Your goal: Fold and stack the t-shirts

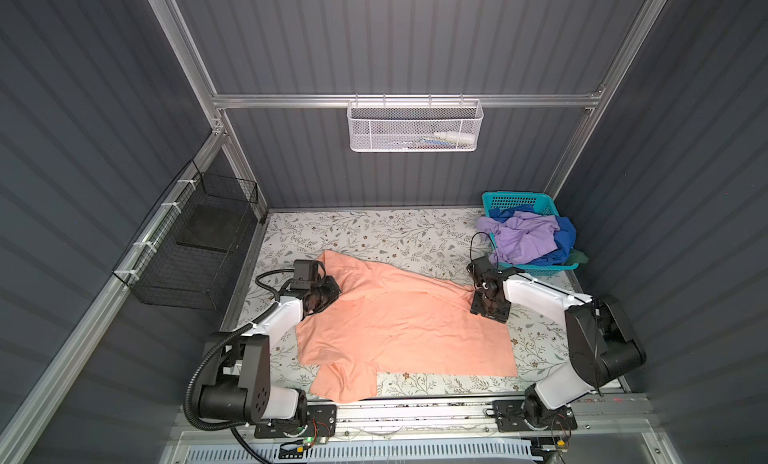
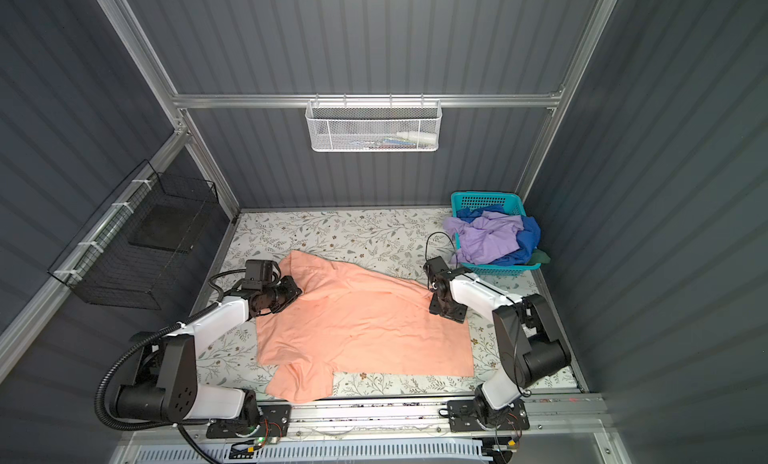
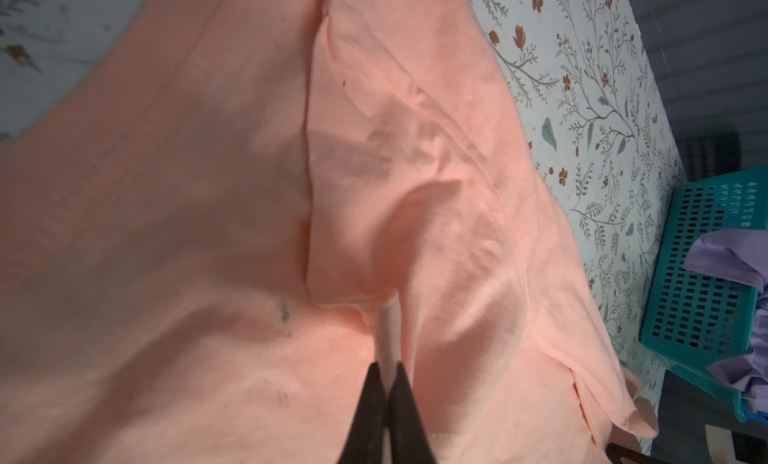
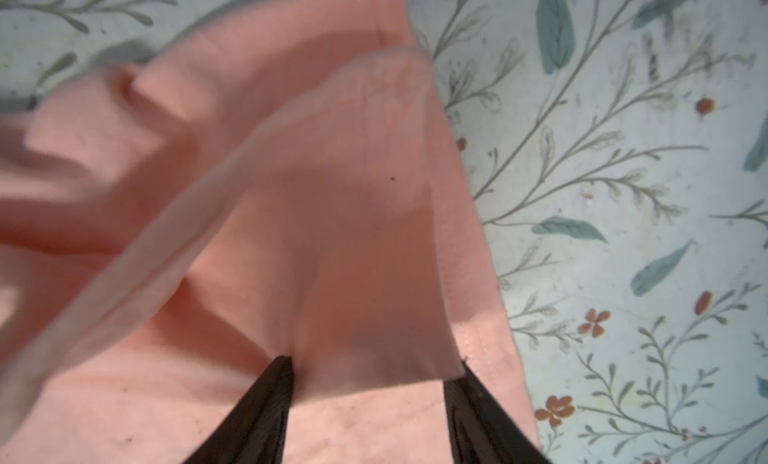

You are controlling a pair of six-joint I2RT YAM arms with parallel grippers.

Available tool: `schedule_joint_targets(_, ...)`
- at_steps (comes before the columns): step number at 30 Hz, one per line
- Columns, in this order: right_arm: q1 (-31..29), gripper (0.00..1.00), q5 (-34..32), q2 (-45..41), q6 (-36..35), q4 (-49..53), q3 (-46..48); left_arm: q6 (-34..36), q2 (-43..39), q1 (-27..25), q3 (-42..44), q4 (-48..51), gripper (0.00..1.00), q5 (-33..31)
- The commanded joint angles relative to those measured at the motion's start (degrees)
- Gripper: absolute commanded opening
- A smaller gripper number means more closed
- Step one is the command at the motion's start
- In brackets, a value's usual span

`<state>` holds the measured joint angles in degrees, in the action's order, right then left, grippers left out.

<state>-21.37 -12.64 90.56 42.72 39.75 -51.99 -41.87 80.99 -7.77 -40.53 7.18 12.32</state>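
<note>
Softly creased, the peach t-shirt (image 1: 399, 324) lies spread mid-frame on the floral table cover (image 1: 374, 233) in both top views. At its upper-left edge the left gripper (image 3: 386, 383) pinches a thin ridge of the knit; at its right edge the right gripper (image 4: 370, 368) stands with jaws apart (a limp flap spans the gap). A crumpled lavender t-shirt (image 1: 523, 237) and blue t-shirt (image 1: 567, 233) fill the perforated teal basket (image 1: 515, 200), upper right.

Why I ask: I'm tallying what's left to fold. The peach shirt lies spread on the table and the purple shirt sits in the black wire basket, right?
Wrong basket. The peach shirt lies spread on the table, but the purple shirt sits in the teal basket at the table's far right corner, as both top views show.
</note>
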Motion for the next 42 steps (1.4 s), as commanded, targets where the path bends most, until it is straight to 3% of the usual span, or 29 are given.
schedule_joint_targets(1, 0.16, 0.62, 1.74, -1.3, 1.16, -0.18, -0.4, 0.0, 0.86, 0.34, -0.64, -0.27, 0.0, 1.04)
schedule_joint_targets(7, 1.6, 0.68, 2.68, -5.03, 0.67, -2.19, -6.28, 0.02, 1.03, 0.38, -0.36, -0.42, 0.0, 1.21)
schedule_joint_targets(19, 5.0, 0.68, -1.21, 9.62, -1.72, -2.42, -18.99, -0.29, 0.75, 0.34, -1.04, -0.68, 0.0, 2.19)
schedule_joint_targets(32, 7.16, 0.69, -0.05, 4.56, 0.15, -3.11, -10.21, -0.32, 1.45, 0.31, -1.92, -0.55, 0.0, 2.89)
schedule_joint_targets(37, 8.77, 0.69, 3.28, 2.95, 1.29, -6.13, -5.98, -0.58, 1.3, 0.37, -1.79, -0.68, 0.0, 2.76)
schedule_joint_targets(42, 9.15, 0.68, 3.95, 4.09, 1.02, -6.53, -6.31, -0.35, 1.71, 0.33, -1.87, -0.79, 0.0, 2.89)
